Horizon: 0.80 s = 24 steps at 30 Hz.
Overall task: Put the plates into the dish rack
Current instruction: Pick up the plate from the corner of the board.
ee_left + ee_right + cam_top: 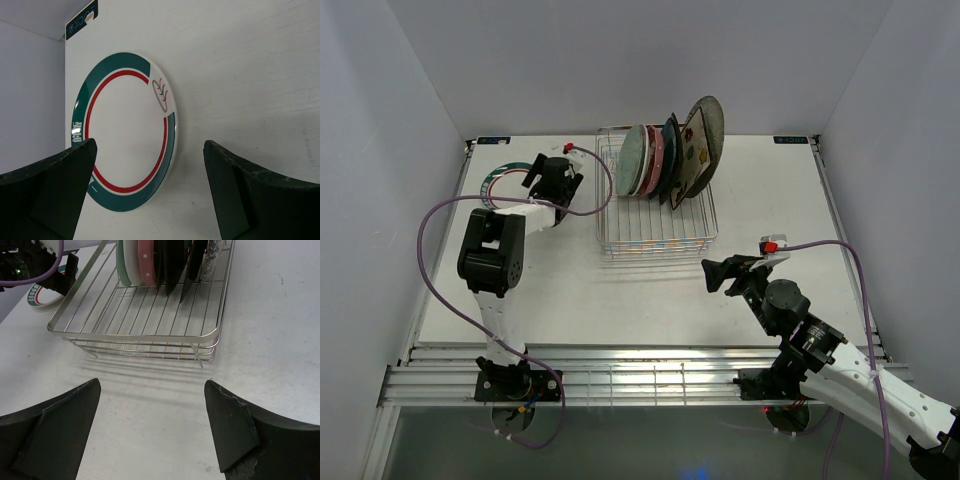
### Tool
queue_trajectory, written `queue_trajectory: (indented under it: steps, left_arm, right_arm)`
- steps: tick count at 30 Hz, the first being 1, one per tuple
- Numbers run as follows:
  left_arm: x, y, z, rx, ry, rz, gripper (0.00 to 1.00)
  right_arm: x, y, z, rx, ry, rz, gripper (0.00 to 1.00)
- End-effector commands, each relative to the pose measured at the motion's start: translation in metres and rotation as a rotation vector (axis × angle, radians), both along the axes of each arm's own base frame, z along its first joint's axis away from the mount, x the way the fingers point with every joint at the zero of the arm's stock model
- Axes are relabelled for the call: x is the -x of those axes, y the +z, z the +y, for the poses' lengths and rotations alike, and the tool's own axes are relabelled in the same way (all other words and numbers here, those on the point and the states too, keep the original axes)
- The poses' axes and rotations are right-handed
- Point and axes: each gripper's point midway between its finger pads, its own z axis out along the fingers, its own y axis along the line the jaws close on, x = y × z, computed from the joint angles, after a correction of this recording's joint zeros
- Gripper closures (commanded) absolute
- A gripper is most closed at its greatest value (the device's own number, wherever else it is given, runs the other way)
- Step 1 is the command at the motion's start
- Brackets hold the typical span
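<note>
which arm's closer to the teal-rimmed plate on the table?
Left. Left arm ends right at the white teal-rimmed plate, far left; right arm is off by the dish rack, front right.

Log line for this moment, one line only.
rack: plates upright at far end | teal-rimmed plate: flat, outside rack | left gripper: open, aimed at it | right gripper: open, empty, facing rack
</note>
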Motion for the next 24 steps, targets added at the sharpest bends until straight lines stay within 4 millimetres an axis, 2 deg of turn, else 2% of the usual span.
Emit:
queue_trajectory:
  steps: [1,13,19,24]
  left_arm:
    - [-0.002,-0.001,0.009,-0.068,0.028,-0.018,0.02]
    - [-0.003,-0.006,0.021,-0.1,0.061,-0.031,0.03]
    - [-0.003,-0.019,0.028,-0.104,0.07,-0.006,0.06]
    - [-0.006,-0.022,0.033,-0.112,0.089,-0.006,0.08]
  right_arm:
    - [-0.002,0.019,0.001,-0.049,-0.002,-0.048,0.1]
    - [-0.001,0.018,0.0,-0.049,-0.002,-0.048,0.1]
    - [-0.001,0.02,0.0,-0.055,-0.001,-0.053,0.1]
    - [-0.001,0.02,0.0,-0.055,0.001,-0.053,0.1]
